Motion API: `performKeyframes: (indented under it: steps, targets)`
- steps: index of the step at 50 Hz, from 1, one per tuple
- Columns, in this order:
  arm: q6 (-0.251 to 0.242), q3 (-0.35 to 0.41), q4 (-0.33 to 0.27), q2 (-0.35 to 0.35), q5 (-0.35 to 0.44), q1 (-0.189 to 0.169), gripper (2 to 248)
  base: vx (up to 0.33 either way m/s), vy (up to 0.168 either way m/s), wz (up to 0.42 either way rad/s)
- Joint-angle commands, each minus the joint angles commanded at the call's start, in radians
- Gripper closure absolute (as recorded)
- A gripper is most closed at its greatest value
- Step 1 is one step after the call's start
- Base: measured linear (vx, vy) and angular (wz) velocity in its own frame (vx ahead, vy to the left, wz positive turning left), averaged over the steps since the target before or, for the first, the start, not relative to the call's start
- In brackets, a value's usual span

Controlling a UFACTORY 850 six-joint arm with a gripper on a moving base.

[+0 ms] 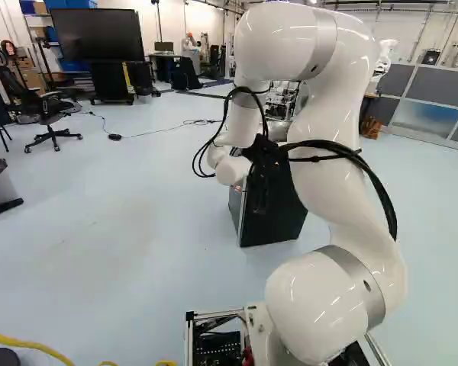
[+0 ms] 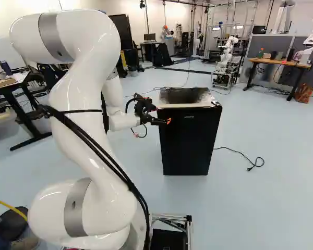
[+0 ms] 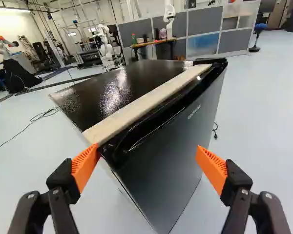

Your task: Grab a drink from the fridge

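We have our gripper [image 2: 167, 121] at one upper front corner of the black fridge [image 2: 189, 146], which stands upright on the floor [image 2: 245, 203], its door [image 3: 168, 156] closed. Our jaws are spread wide. One orange pad [image 3: 85, 165] is at this corner; we cannot tell if it touches. A pale strip [image 3: 136, 107] runs along the front of the fridge's top.

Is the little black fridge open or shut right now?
Shut. The fridge has its door lying straight along its front, and none of the inside shows.
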Motion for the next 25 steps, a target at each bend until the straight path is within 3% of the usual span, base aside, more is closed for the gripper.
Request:
performKeyframes:
  steps: [25]
  targets:
    - [0.0,0.122,0.0,0.082,0.0,0.002,3,0.0,0.0,-0.003]
